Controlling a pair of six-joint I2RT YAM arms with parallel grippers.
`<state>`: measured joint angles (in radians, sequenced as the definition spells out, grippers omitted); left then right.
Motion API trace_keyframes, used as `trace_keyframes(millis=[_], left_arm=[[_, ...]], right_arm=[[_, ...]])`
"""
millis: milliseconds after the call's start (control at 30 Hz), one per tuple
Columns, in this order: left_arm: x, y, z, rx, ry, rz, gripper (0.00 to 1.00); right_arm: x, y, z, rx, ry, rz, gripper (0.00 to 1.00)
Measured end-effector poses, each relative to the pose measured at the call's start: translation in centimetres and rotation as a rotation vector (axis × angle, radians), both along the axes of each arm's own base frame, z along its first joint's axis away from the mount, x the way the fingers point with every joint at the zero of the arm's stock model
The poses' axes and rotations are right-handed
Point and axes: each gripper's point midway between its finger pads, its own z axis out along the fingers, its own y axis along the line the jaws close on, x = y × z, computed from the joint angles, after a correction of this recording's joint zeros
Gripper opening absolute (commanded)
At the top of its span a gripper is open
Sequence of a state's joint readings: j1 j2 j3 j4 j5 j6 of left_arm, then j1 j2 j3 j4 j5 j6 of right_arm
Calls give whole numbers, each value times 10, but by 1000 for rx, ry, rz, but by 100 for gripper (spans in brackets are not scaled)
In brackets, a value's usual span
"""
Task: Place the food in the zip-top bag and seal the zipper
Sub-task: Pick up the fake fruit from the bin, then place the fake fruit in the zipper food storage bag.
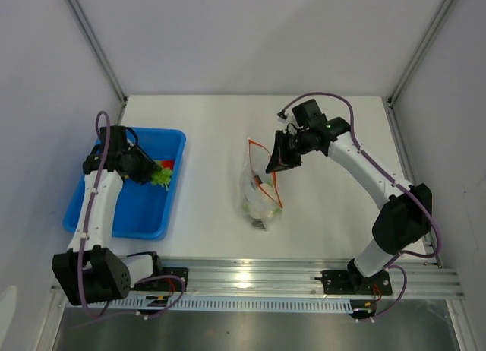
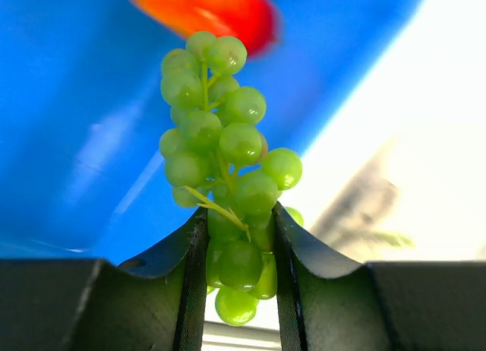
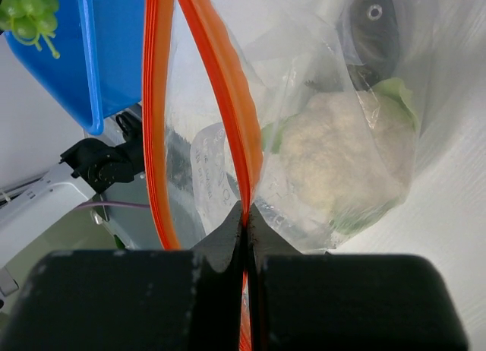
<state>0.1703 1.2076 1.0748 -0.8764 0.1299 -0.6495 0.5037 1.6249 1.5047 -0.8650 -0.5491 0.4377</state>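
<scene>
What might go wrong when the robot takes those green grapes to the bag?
1. The left gripper pinches only a few of the grapes; most of the bunch sticks out past the grip, so it may slip and drop.
2. The right gripper holds just one side of the zipper, so the mouth of the zip-top bag is a narrow gap the grapes might miss.

This is a robot test lab, not a home or shop. 2 arms, the left arm [image 1: 95, 207] and the right arm [image 1: 364, 165], are bolted to an aluminium rail [image 1: 250, 279] well behind the left pincer [image 1: 154, 172] and the right pincer [image 1: 273, 166]. Purple cables [image 1: 104, 138] loop along them. The white desk [image 1: 213, 123] beneath both pincers is boxed in by blank white panels [image 1: 250, 32] and bare metal frame bars [image 1: 95, 43] beyond them. The left pincer holds glossy toy grapes [image 2: 228, 146].
</scene>
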Motion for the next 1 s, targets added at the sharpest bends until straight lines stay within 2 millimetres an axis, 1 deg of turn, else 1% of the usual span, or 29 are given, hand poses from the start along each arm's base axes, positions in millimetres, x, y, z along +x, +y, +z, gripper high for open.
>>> trace_keyframes(millis=[200,300,467,567,633,733,800,867,1000], left_arm=[[-8,-51,52,-102,-134,-118,0],[-5,-88,85,-155,-211,-237,1],[-12,-156,133,-281,-332,-467,2],[-17,-192,157,-351,-403,-597,2],[-21,-214,169,-403,-443,-677,3],[-29,-242,178,-482,-460,-778,4],[-33,-255,178,-520,-447,-821,5],[-36,-267,172,-550,-414,-859,5],[-43,-288,153,-610,-300,-911,6]], right_arm=[[5,0,5,-5,-20,-7,0],[6,-1,7,-13,-28,-15,0],[9,0,15,-26,-51,-26,0],[9,2,18,-27,-61,-28,0],[8,4,19,-28,-60,-27,0],[7,5,19,-35,-61,-33,0],[6,5,19,-38,-64,-34,0],[4,5,21,-41,-72,-34,0],[4,4,24,-50,-92,-40,0]])
